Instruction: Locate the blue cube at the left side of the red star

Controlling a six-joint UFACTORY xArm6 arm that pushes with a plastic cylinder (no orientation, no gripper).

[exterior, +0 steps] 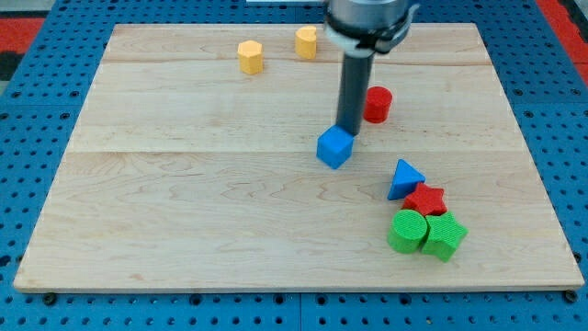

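The blue cube [335, 147] lies near the board's middle, a little to the view's right. My tip [349, 130] stands just behind the cube's upper right edge, touching or almost touching it. The red star [424, 199] lies lower right, well apart from the cube. A blue triangular block [403, 177] sits against the star's upper left side, between the star and the cube.
A red cylinder [377, 104] stands just right of the rod. A green cylinder [407, 230] and a green star-shaped block [444, 235] sit below the star. Two yellow blocks [250, 56] [306, 41] lie near the board's top edge. The wooden board [184, 202] rests on a blue pegboard.
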